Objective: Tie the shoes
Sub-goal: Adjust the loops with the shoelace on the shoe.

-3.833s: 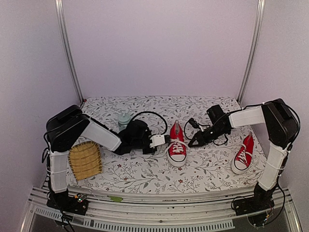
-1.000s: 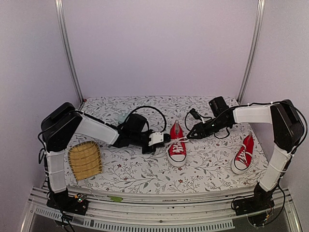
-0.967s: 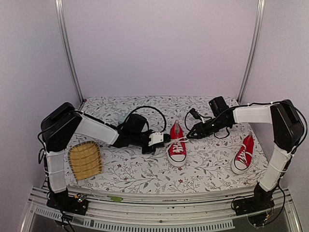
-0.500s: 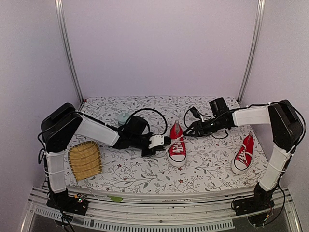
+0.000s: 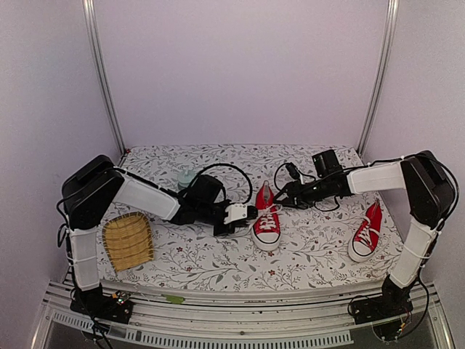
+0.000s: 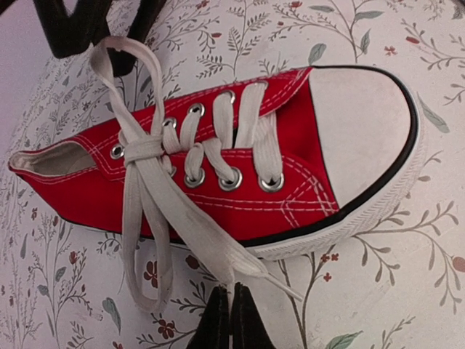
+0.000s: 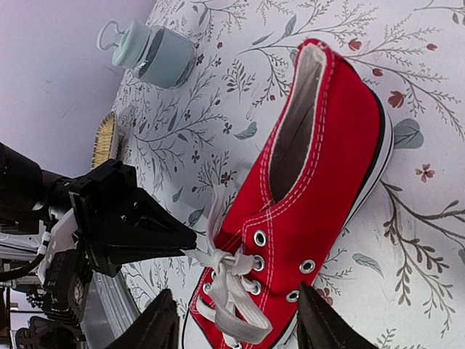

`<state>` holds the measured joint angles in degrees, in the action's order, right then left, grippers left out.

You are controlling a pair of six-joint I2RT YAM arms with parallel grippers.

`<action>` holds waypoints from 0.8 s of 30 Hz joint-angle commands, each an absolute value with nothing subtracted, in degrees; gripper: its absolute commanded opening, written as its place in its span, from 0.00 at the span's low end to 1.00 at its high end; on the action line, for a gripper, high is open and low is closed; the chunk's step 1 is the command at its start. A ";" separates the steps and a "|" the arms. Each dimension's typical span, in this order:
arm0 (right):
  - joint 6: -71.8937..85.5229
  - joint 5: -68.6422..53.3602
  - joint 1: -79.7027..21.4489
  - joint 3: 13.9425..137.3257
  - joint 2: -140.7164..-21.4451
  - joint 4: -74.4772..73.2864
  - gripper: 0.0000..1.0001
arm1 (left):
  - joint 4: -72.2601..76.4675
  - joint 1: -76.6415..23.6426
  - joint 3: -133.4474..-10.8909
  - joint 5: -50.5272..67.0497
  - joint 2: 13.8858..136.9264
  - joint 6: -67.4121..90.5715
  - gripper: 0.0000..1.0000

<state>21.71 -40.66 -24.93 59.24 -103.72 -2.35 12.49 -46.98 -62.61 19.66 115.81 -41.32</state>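
Top view, shoes: the centre shoe (image 5: pixel 267 220) sits on the desk (image 5: pixel 218 262) directly between the two end effectors. The second shoe (image 5: pixel 365 233) lies well off to the outer side of the right end effector (image 5: pixel 278 201), with nothing touching it.
Top view, left end effector (image 5: pixel 248 211): just beside the centre shoe; its grip is too small to read here.
Left wrist view, grip: fingertips pressed together on a strand of the white lace (image 6: pixel 142 150), which runs out from a first crossing at the upper eyelets.
Left wrist view, step: judged as forming the bow. A loose loop lies by the right fingers (image 6: pixel 73 29) beyond the shoe; whether it touches them cannot be told.
Right wrist view, right end effector: fingers spread wide, holding nothing; the laced throat lies ahead, between them.
Right wrist view, next move: likely the right end effector must lower onto the loose loop and pinch it while the left strand is held taut.
Right wrist view, hidden: the shoe's toe is cut off at the frame edge; the second shoe is out of view.
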 commanded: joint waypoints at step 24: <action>21.44 -40.10 -24.79 59.88 -105.40 -7.02 0.03 | 10.37 -47.91 -62.26 20.96 114.08 -42.53 0.00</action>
<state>22.70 -39.57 -24.99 59.64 -105.71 -6.11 12.03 -47.27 -62.61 19.49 115.81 -41.93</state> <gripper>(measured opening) 0.084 0.007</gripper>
